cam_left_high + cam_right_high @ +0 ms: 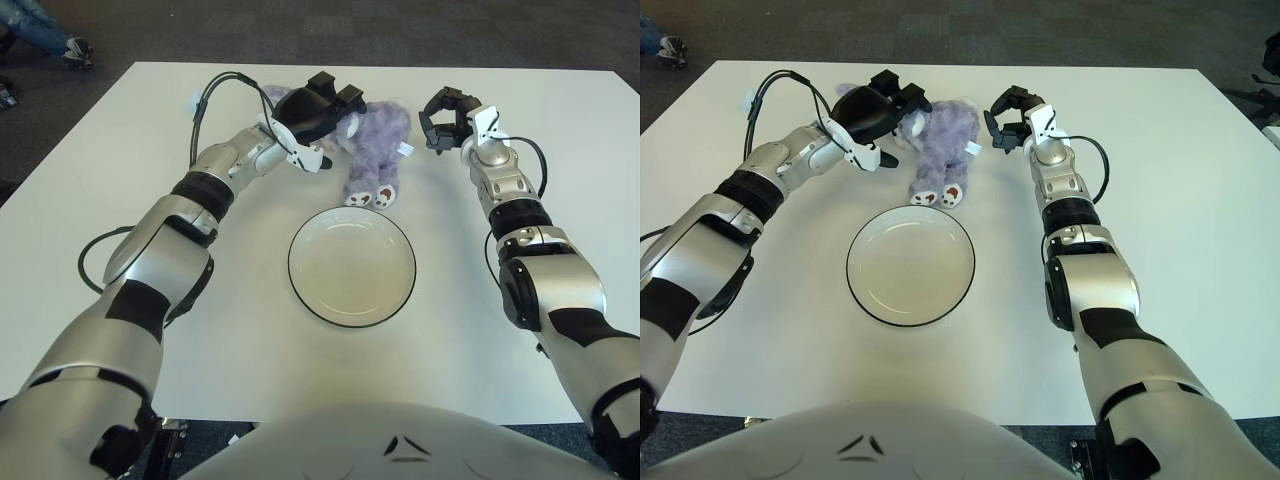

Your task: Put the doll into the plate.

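Since doll [375,150] lies above plate [352,266], left hand [318,108] fingers half-curled at head, right hand [445,115] fingers curled beside, neither clamped.

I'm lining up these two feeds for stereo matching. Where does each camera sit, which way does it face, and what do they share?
Left eye view: on the head, facing forward and down at the table; both arms and the chest show, left hand at the doll, right hand beside it.
Right eye view: same head, slightly to the right, same aim; same body parts, shifted leftward.
Shared: doll, plate, both hands, table.
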Motion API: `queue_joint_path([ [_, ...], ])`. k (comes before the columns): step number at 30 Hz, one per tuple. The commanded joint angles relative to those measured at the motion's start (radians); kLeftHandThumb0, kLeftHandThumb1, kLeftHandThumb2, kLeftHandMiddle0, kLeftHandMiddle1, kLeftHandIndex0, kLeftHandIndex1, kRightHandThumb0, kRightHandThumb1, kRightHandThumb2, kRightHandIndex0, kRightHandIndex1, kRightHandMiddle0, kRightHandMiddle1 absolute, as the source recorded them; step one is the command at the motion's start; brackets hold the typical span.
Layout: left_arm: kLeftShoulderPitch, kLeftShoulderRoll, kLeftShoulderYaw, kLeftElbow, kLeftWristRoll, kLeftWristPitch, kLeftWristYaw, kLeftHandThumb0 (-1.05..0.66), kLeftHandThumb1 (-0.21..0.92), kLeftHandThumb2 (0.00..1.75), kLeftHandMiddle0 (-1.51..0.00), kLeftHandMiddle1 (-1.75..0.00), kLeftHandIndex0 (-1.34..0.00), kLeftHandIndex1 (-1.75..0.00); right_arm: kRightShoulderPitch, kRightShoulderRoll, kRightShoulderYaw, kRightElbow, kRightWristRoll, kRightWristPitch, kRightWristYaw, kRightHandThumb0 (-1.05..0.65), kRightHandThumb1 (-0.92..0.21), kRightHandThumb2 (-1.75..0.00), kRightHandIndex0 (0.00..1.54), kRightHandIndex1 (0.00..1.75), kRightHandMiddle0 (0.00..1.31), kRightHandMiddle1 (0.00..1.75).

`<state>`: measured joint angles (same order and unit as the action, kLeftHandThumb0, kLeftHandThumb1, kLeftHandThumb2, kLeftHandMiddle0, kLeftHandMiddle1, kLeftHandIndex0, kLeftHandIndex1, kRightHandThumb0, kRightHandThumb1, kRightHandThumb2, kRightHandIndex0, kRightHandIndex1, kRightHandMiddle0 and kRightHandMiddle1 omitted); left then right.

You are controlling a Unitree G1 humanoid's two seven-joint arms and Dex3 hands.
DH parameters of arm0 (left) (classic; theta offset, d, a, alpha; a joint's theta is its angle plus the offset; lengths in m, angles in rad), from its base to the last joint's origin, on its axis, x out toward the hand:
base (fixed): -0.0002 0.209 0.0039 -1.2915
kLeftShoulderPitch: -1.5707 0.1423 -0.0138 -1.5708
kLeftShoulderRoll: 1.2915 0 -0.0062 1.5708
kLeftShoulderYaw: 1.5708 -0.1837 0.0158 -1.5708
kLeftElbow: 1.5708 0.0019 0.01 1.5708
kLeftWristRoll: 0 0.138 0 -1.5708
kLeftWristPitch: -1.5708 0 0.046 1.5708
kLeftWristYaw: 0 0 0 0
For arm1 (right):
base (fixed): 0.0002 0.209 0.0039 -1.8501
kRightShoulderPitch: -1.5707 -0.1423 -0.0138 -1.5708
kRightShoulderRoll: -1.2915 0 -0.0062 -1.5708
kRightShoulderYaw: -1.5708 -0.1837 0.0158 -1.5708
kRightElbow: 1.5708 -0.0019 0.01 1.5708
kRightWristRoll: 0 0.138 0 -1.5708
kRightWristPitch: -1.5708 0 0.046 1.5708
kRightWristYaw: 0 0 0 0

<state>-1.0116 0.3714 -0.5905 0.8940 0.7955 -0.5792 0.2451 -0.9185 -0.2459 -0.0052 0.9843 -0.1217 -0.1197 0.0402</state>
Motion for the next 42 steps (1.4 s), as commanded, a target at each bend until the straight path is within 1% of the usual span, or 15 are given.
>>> queue_joint_path([
  [1,0.019,0.016,0.014,-0.021,-0.003,0.004,-0.012,-0.26,0.15,1.18,-0.14,-1.49,0.0,-1.39,-0.024,0.011,0.024,0.001,-0.025,-0.005,-0.008,-0.41,-0.54,-1.03,1.1,1.75,0.44,1.75],
  [5,0.023,0.018,0.02,-0.029,-0.003,0.013,-0.019,-0.26,0.15,1.19,-0.13,-1.52,0.0,-1.39,-0.026,-0.008,0.065,0.0,-0.064,-0.001,0.011,-0.4,-0.59,-0.96,1.1,1.75,0.4,1.75],
  [7,0.023,0.018,0.022,-0.028,-0.003,0.017,-0.021,-0.27,0.15,1.18,-0.12,-1.54,0.0,-1.38,-0.027,-0.014,0.082,0.0,-0.079,0.002,0.02,-0.39,-0.67,-0.86,1.13,1.75,0.34,1.75],
  [9,0.023,0.017,0.023,-0.029,-0.001,0.023,-0.024,-0.28,0.15,1.18,-0.11,-1.55,0.0,-1.38,-0.028,-0.022,0.1,-0.003,-0.096,0.007,0.034,-0.38,-0.7,-0.82,1.13,1.75,0.32,1.75],
  [10,0.023,0.016,0.024,-0.029,-0.001,0.027,-0.025,-0.28,0.15,1.18,-0.1,-1.55,0.0,-1.37,-0.028,-0.027,0.111,-0.006,-0.107,0.01,0.043,-0.52,-0.68,-0.78,1.16,1.75,0.21,1.67],
  [12,0.024,0.015,0.024,-0.03,0.0,0.031,-0.026,-0.28,0.15,1.17,-0.1,-1.55,0.0,-1.37,-0.027,-0.033,0.123,-0.009,-0.119,0.013,0.053,-0.65,-0.66,-0.73,1.19,1.75,0.11,1.6],
  [13,0.024,0.013,0.027,-0.027,-0.003,0.036,-0.029,-0.28,0.15,1.17,-0.09,-1.55,0.0,-1.36,-0.029,-0.038,0.132,-0.007,-0.122,0.011,0.083,-0.7,-0.66,-0.71,1.2,1.75,0.07,1.57],
  [17,0.023,0.007,0.034,-0.02,-0.009,0.051,-0.037,-0.28,0.14,1.19,-0.08,-1.5,0.0,-1.34,-0.034,-0.052,0.148,0.0,-0.112,0.003,0.194,-0.84,-0.71,-0.54,1.23,1.75,0.01,1.17],
  [19,0.022,0.005,0.037,-0.017,-0.01,0.055,-0.04,-0.28,0.14,1.19,-0.08,-1.48,0.0,-1.34,-0.037,-0.057,0.146,0.004,-0.094,-0.002,0.257,-0.86,-0.71,-0.5,1.23,1.75,0.01,1.06],
  [22,0.022,0.003,0.039,-0.016,-0.01,0.059,-0.043,-0.27,0.14,1.2,-0.07,-1.47,0.0,-1.34,-0.041,-0.063,0.14,0.009,-0.073,-0.008,0.334,-0.82,-0.61,-0.54,1.22,1.75,0.0,0.91],
  [27,0.021,0.0,0.04,-0.016,-0.008,0.067,-0.05,-0.26,0.14,1.22,-0.06,-1.44,0.0,-1.34,-0.057,-0.071,0.136,0.028,-0.067,-0.019,0.404,-0.79,-0.54,-0.57,1.19,1.75,0.0,0.81],
  [31,0.019,-0.003,0.041,-0.013,-0.008,0.076,-0.056,-0.25,0.14,1.23,-0.05,-1.42,0.0,-1.33,-0.072,-0.071,0.126,0.052,-0.058,-0.027,0.445,-0.78,-0.5,-0.6,1.11,1.75,0.0,0.75],
  [32,0.019,-0.004,0.041,-0.011,-0.008,0.077,-0.057,-0.26,0.14,1.24,-0.05,-1.4,0.0,-1.31,-0.075,-0.069,0.121,0.061,-0.052,-0.026,0.456,-0.74,-0.48,-0.64,0.99,1.75,0.0,0.71],
  [35,0.018,-0.006,0.042,-0.008,-0.01,0.08,-0.06,-0.28,0.14,1.24,-0.05,-1.37,0.0,-1.29,-0.083,-0.067,0.11,0.078,-0.04,-0.022,0.482,-0.66,-0.42,-0.73,0.75,1.75,0.0,0.63],
  [42,0.021,-0.008,0.049,-0.011,-0.017,0.078,-0.065,-0.27,0.15,1.23,-0.05,-1.42,0.0,-1.31,-0.101,-0.07,0.126,0.11,-0.063,-0.029,0.491,-0.58,-0.36,-0.84,0.5,1.75,0.0,0.53],
])
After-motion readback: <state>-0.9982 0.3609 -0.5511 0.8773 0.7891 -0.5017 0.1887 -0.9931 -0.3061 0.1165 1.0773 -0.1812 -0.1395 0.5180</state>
